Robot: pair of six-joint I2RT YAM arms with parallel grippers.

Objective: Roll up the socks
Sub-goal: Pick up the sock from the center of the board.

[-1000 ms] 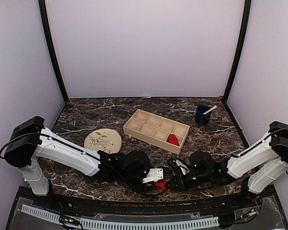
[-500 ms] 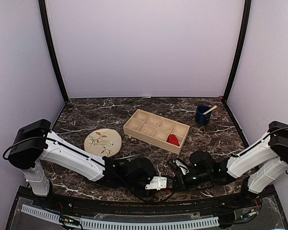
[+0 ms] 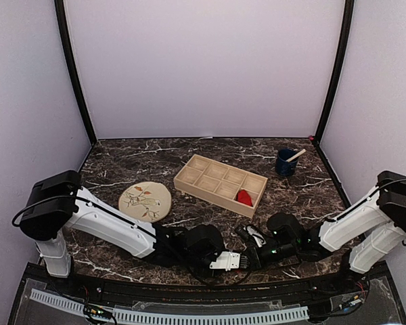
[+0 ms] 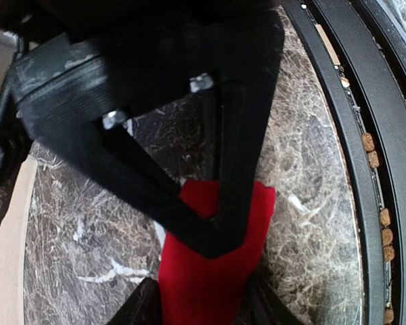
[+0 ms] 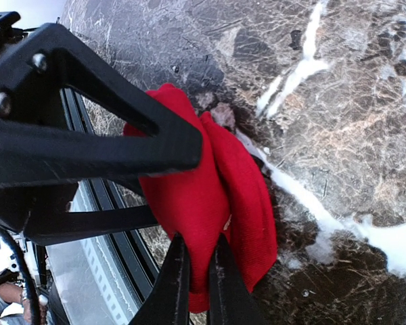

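A red sock [image 5: 238, 186] lies folded on the marble near the table's front edge. My right gripper [image 5: 199, 242] is shut on its near fold. In the left wrist view the same sock [image 4: 206, 277] sits between the fingers of my left gripper [image 4: 201, 290], which stand open on either side of it and close to its edges. From above, the left gripper [image 3: 235, 261] and right gripper [image 3: 250, 258] meet tip to tip and hide this sock. A second red sock [image 3: 244, 197] rests in a compartment of the wooden tray [image 3: 189, 177].
A round beige leaf-pattern plate [image 3: 145, 200] lies left of the tray. A blue cup [image 3: 285, 162] with a stick stands at the back right. The black front rail [image 4: 338, 135] runs right beside the grippers.
My left gripper has slid right, up against the right gripper, and now covers the sock in the top view. Its jaws have narrowed around the sock. The right arm has hardly moved.
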